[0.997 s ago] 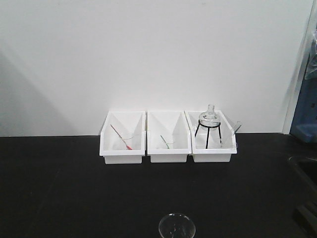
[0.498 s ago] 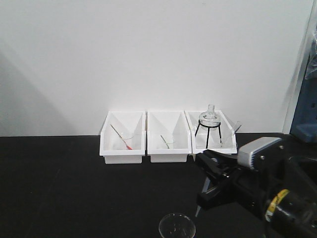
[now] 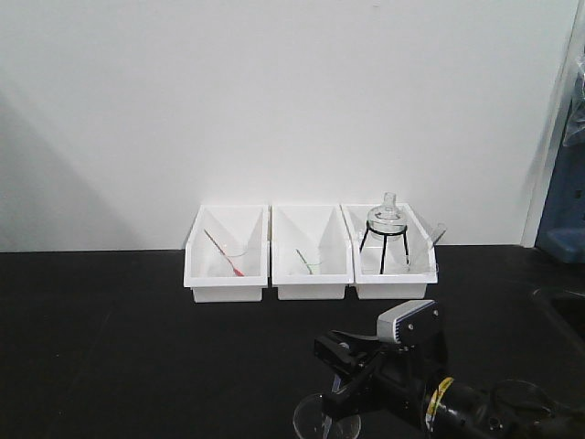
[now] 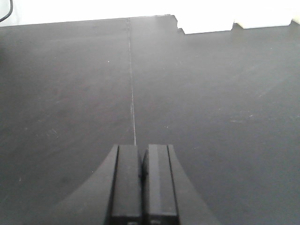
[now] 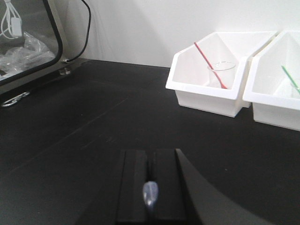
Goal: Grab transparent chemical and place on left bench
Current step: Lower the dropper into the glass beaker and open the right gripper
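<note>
Starting nearest the base, a clear glass beaker is found at the front centre of the bench, seen only as a clear round rim in the front view. The right gripper (image 5: pixel 150 154) is positioned directly over it. In the right wrist view its two black fingers are drawn almost together, and the translucent tip of the dropper (image 5: pixel 150 194) is pinched in the narrow slot between them. The beaker is still resting on the worktop.

The left gripper (image 4: pixel 142 152) is held low over bare black worktop, its pads pressed flat together with nothing between them.

Farther back, three white bins are lined up against the white wall (image 3: pixel 274 91). A small clear cup with a red rod (image 5: pixel 206 57) is held in the left bin (image 3: pixel 227 282), a green rod (image 5: pixel 290 79) in the middle bin (image 3: pixel 313 285), and a round-bottomed flask (image 3: pixel 387 218) on a black tripod (image 3: pixel 369 243) in the right bin (image 3: pixel 391 287).
</note>
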Robot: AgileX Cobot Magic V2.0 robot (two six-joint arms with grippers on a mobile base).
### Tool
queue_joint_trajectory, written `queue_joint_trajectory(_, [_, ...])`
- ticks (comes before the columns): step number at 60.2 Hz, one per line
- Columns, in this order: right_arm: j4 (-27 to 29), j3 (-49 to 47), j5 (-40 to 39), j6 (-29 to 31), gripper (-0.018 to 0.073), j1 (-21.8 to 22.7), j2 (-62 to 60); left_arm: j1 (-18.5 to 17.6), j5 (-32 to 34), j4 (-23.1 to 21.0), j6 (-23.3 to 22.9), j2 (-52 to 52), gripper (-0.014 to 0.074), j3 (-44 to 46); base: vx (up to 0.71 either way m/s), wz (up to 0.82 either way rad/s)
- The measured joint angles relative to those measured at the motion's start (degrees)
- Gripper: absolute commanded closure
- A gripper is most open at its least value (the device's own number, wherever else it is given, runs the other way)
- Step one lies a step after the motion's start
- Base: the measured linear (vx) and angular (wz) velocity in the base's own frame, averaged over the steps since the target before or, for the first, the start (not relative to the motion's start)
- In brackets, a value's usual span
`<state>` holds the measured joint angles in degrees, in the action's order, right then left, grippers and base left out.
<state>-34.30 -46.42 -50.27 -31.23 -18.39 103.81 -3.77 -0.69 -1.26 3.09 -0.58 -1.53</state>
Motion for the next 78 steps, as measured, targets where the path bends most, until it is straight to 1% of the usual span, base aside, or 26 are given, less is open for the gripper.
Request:
queue_joint_trajectory(8, [0.1,0.0,-1.0,0.7,0.0401,0.0,0.6,0.0,0.0,0.0,0.0,0.0,0.0600,0.0,0.00,0.00])
queue_joint_trajectory(20, [0.1,0.0,-1.3,2.8,0.0157,0.0,0.6,0.0,0.0,0.0,0.0,0.0,0.0600,0.0,0.00,0.00])
queue_joint_trajectory(24, [0.1,0.0,-1.3,2.9,0.0095,0.0,0.6,0.0,0.0,0.0,0.0,0.0,0.0600,0.0,0.00,0.00])
queue_joint_trajectory(29, [0.1,0.0,-1.3,2.9,0.0041,0.0,0.6,0.0,0.0,0.0,0.0,0.0,0.0600,0.0,0.00,0.00])
queue_joint_trajectory(34, [0.1,0.0,-1.3,2.9,0.0027,0.0,0.6,0.0,0.0,0.0,0.0,0.0,0.0600,0.0,0.00,0.00])
queue_joint_trajectory(54, [0.1,0.0,-1.0,2.6,0.0033,0.0,-0.7,0.0,0.0,0.0,0.0,0.0,0.0600,0.0,0.00,0.00])
queue_joint_trajectory(61, [0.1,0.0,1.9,2.8,0.0091,0.0,-3.8,0.0,0.0,0.0,0.0,0.0,0.0600,0.0,0.00,0.00])
queue_joint_trajectory(66, [0.1,0.0,8.2,2.9,0.0174,0.0,-7.6,0.0,0.0,0.0,0.0,0.0,0.0600,0.0,0.00,0.00])
queue_joint_trajectory(69, [0.1,0.0,14.2,2.9,0.0238,0.0,-10.3,0.0,0.0,0.0,0.0,0.0,0.0600,0.0,0.00,0.00])
queue_joint_trajectory(74, [0.3,0.0,23.5,3.0,0.0382,0.0,-15.7,0.0,0.0,0.0,0.0,0.0,0.0600,0.0,0.00,0.00])
queue_joint_trajectory(78, [0.4,0.0,32.5,3.0,0.0502,0.0,-20.8,0.0,0.0,0.0,0.0,0.0,0.0600,0.0,0.00,0.00])
